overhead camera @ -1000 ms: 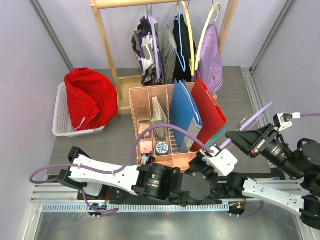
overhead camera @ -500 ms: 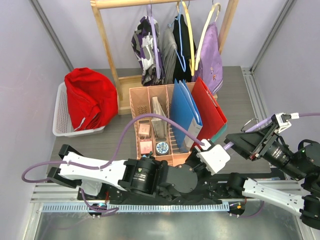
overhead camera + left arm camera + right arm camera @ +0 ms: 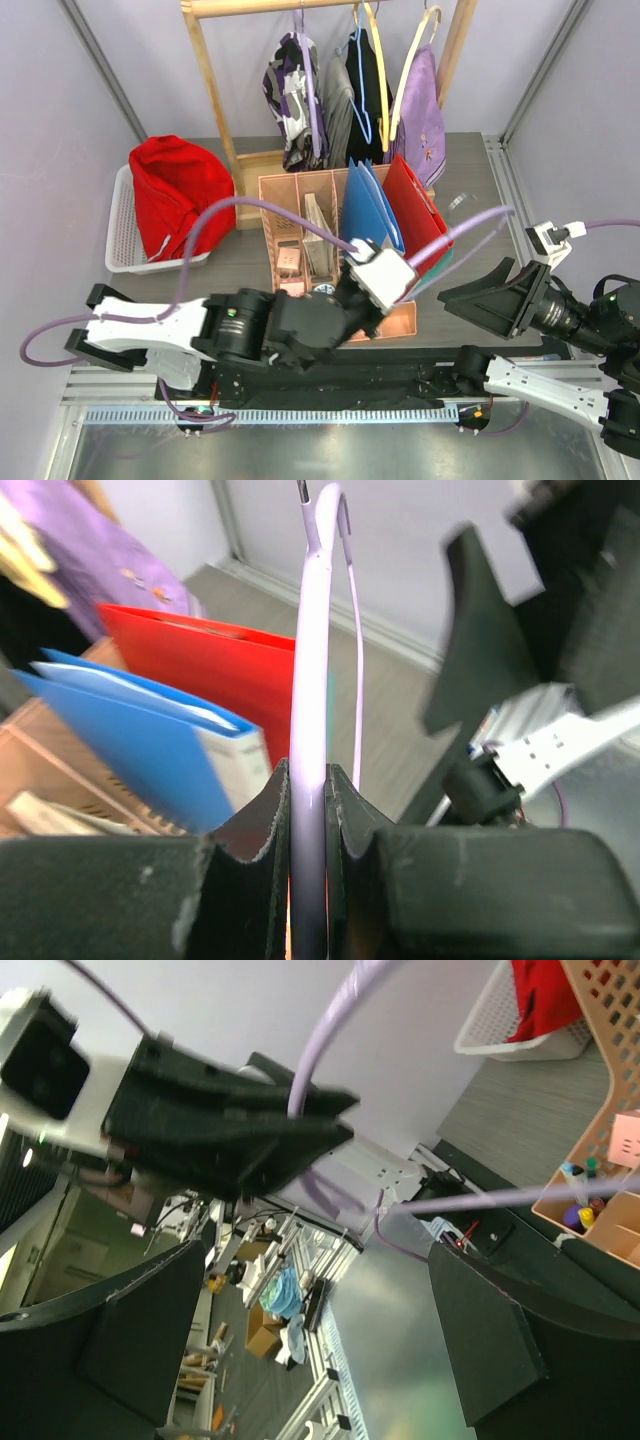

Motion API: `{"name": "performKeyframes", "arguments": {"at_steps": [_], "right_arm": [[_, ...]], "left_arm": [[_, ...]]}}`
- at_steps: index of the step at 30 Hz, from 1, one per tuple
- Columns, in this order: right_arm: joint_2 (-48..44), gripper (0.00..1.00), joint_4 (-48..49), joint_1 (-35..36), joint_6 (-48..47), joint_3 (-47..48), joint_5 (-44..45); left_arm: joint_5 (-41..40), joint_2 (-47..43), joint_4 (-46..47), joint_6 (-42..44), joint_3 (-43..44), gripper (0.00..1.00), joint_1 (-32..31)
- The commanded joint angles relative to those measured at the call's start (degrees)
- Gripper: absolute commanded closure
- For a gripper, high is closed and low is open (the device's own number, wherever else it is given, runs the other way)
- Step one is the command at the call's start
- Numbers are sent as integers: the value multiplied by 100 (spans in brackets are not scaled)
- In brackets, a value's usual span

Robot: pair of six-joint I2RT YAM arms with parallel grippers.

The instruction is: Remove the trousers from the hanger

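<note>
I judge the stripping done: the bright red soft fabric trousers point(image 3: 180, 195) lie bunched in the white plastic basket point(image 3: 118, 245) at the far left, well apart from the thin pale lavender plastic hanger point(image 3: 310, 630), which my left gripper point(image 3: 308, 785) clamps bare. My right gripper point(image 3: 320, 1345) gapes empty to its right, so the next move calls only for setting the hanger down clear of the peach slatted organiser point(image 3: 268, 225).

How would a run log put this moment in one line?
left tool: shut on hanger | right tool: open | trousers: in basket, off hanger
</note>
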Motion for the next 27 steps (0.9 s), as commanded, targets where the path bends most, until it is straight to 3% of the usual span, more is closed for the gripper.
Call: {"name": "performKeyframes", "arguments": {"at_steps": [1, 11, 14, 20, 23, 26, 27], "right_arm": [[183, 0, 585, -41, -539, 37, -758], [-28, 0, 426, -42, -733, 90, -345], [-28, 0, 338, -42, -725, 55, -283], [42, 0, 303, -42, -724, -77, -257], [60, 1, 294, -42, -707, -156, -231], [34, 0, 294, -42, -672, -288, -196], [16, 0, 303, -42, -654, -314, -196]], "left_arm": [[-419, -724, 219, 231, 99, 100, 91], [-858, -2049, -264, 503, 117, 100, 91], [-1219, -2401, -395, 845, 117, 100, 91], [-1210, -2798, -344, 1347, -6, 100, 91], [-1568, -2956, 138, 1812, -286, 100, 91], [-2394, -2983, 1331, 2820, -690, 100, 91], [-2571, -2939, 2110, 3581, -805, 100, 91]]}}
